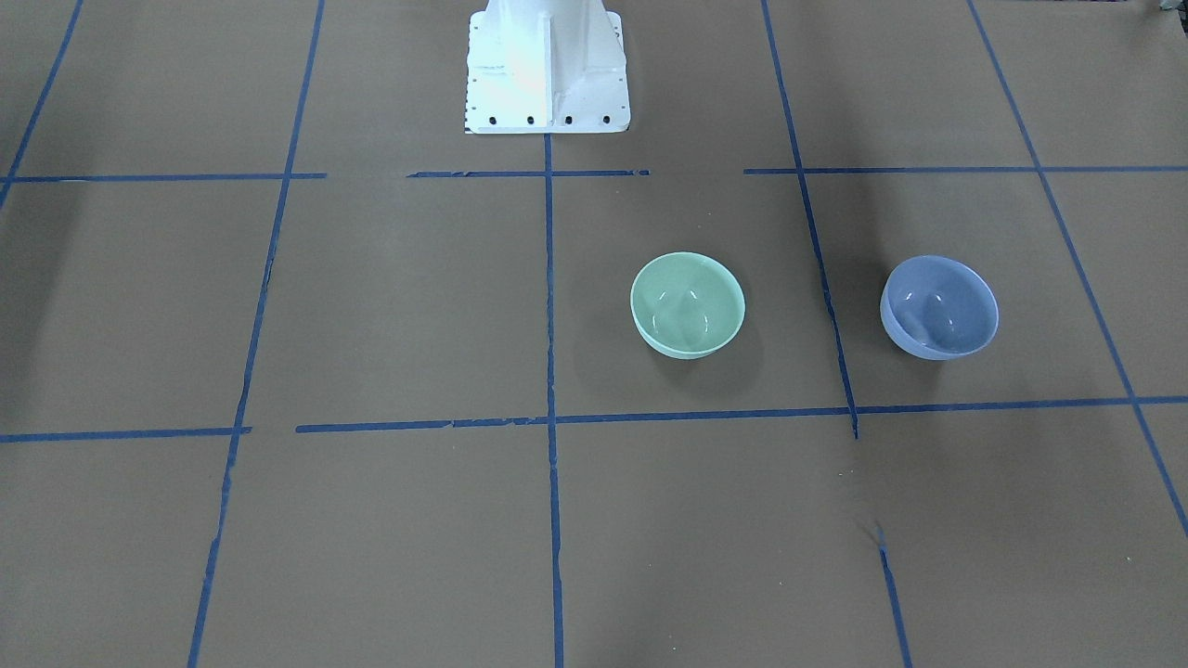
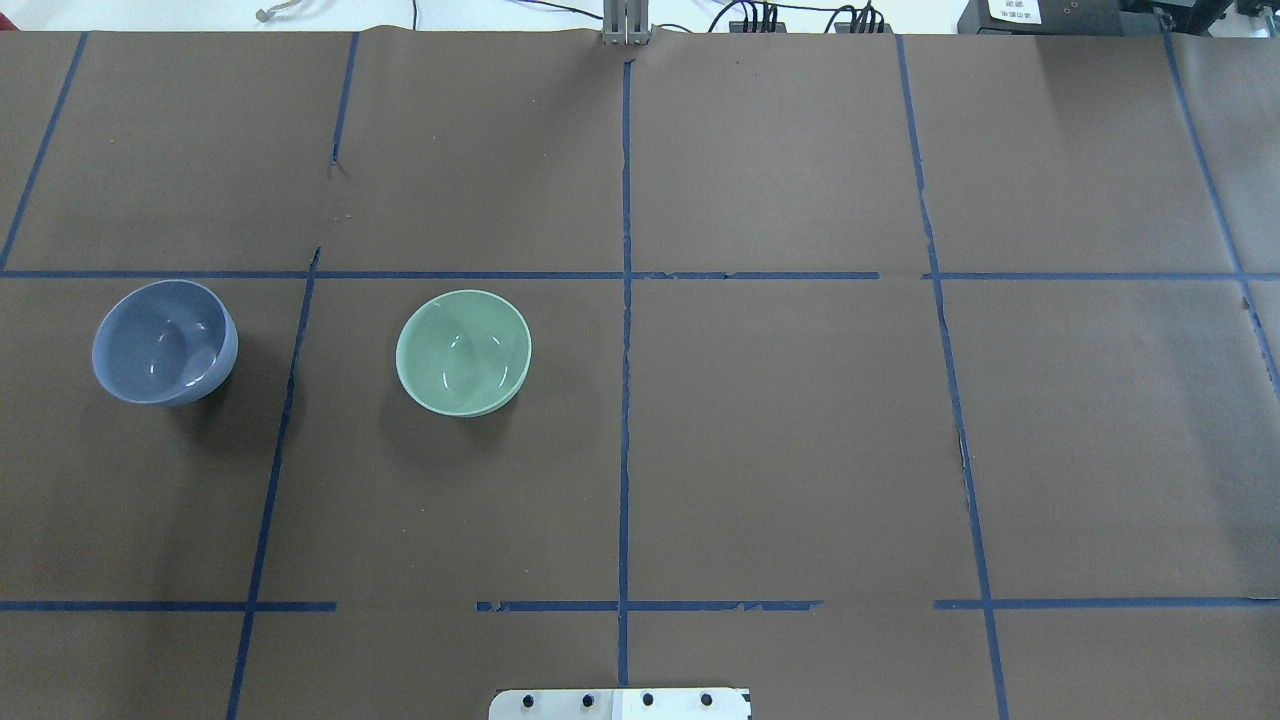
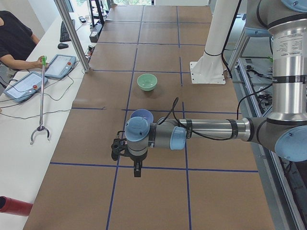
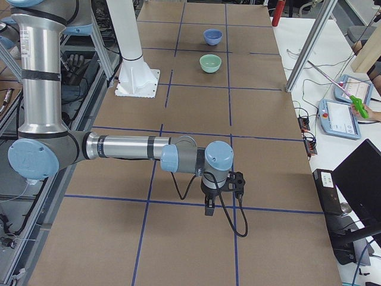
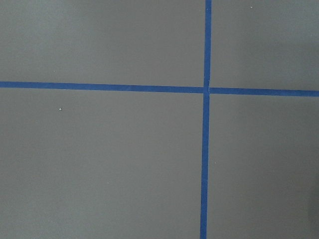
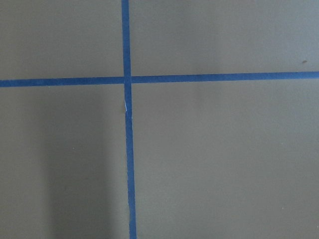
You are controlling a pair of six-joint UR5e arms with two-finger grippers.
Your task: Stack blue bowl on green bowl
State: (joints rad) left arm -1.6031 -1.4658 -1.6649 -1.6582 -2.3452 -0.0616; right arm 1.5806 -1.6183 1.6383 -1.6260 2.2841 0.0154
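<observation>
Blue bowl (image 2: 165,342) sits upright on the paper-covered table (image 2: 780,440) at the robot's far left, across a blue tape line (image 2: 283,430) from the green bowl (image 2: 463,352); left gripper (image 3: 137,170) and right gripper (image 4: 209,208) hang above the table, jaw states impossible to tell.

The blue bowl (image 2: 165,342) is a round, glossy, plain periwinkle bowl that stands upright and empty, mouth up, on the brown table (image 2: 800,450), far out on the robot's left side. The green bowl (image 2: 463,352), pale mint, glossy and about the same size, also stands upright and empty, in the neighbouring grid square nearer the table's middle. The two are well apart, with a blue tape line (image 2: 285,400) running between them.
</observation>
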